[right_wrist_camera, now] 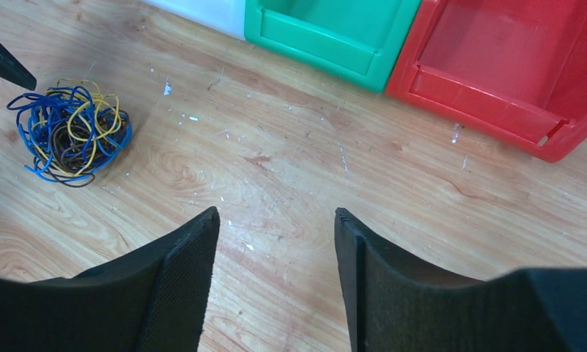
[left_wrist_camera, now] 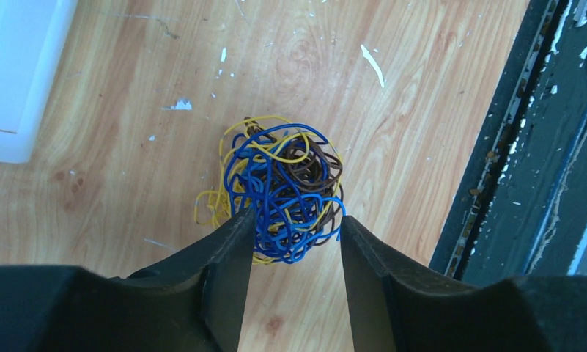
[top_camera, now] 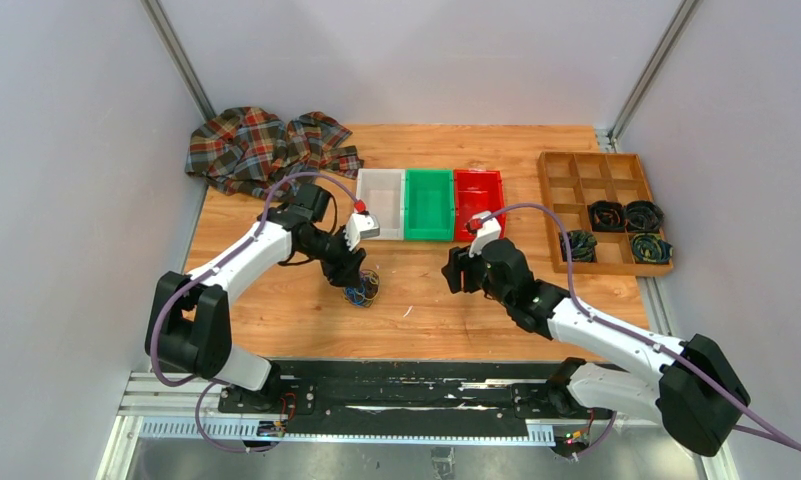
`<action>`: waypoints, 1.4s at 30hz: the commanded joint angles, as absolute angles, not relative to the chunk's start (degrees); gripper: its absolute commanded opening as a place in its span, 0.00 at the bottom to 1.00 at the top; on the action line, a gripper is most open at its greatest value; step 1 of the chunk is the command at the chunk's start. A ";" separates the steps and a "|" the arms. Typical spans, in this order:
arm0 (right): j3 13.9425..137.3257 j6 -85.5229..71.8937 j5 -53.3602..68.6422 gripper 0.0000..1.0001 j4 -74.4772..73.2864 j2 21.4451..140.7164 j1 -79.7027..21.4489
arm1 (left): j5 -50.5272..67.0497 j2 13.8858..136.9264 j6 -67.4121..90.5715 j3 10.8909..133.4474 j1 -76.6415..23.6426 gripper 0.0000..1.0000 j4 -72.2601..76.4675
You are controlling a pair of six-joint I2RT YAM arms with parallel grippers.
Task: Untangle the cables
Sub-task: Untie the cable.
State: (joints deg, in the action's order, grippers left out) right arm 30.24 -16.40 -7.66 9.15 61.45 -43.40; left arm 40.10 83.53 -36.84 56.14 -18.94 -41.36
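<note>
The cables (left_wrist_camera: 283,191) are a fist-sized clump of blue, yellow and brown wire loops lying on the wooden table, left of centre (top_camera: 362,293). My left gripper (left_wrist_camera: 296,220) points down at the clump with its jaws apart. The near half of the clump sits between the fingertips, but neither tip touches the wires. In the top view the left gripper (top_camera: 354,280) hides part of the tangle. My right gripper (right_wrist_camera: 275,216) is open over bare wood with nothing between its fingers. It hovers to the right of the cables (right_wrist_camera: 70,133), well apart from them (top_camera: 458,272).
White (top_camera: 380,203), green (top_camera: 429,203) and red (top_camera: 478,200) bins stand in a row behind the grippers. A wooden compartment tray (top_camera: 548,205) at the right holds dark coiled bundles (top_camera: 626,215). A plaid cloth (top_camera: 266,148) lies at the back left. A black rail (top_camera: 396,385) runs along the near edge.
</note>
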 commanded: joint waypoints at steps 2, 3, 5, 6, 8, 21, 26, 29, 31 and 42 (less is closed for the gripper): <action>31.02 -15.52 -7.14 0.55 10.19 61.68 -44.53 | 39.37 83.32 -36.56 57.14 -19.93 0.43 -39.55; 31.21 -15.44 -7.06 0.53 10.15 61.86 -44.60 | 39.32 83.28 -36.52 57.05 -19.95 0.40 -39.51; 31.67 -15.39 -6.59 0.50 10.06 62.11 -44.72 | 39.10 83.39 -36.50 56.80 -20.03 0.37 -39.33; 31.83 -15.24 -6.44 0.49 10.10 62.15 -44.80 | 38.86 83.53 -36.41 56.70 -20.11 0.36 -39.25; 32.08 -15.05 -6.45 0.48 9.91 62.14 -45.14 | 38.44 83.82 -36.44 56.60 -20.21 0.35 -39.13; 32.67 -14.88 -6.53 0.47 10.73 62.61 -47.94 | 36.25 83.12 -31.77 57.30 -21.09 0.03 -35.73; 33.37 -14.66 -6.50 0.46 11.25 62.76 -49.27 | 39.38 79.61 -32.30 58.26 -21.02 0.07 -40.09; 33.30 -14.51 -6.71 0.49 11.59 62.67 -49.82 | 39.84 78.56 -35.55 58.56 -21.08 0.38 -44.34; 33.21 -14.41 -6.83 0.50 11.68 62.70 -50.06 | 39.60 78.59 -37.05 58.27 -21.17 0.51 -45.59; 33.14 -14.68 -7.73 0.47 11.35 61.90 -51.11 | 28.98 88.37 -32.27 61.04 -23.05 0.58 -37.69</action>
State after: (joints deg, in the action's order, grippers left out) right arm 31.57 -15.31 -6.68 10.61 62.65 -49.87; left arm 33.36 85.71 -35.05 58.48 -22.50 -42.02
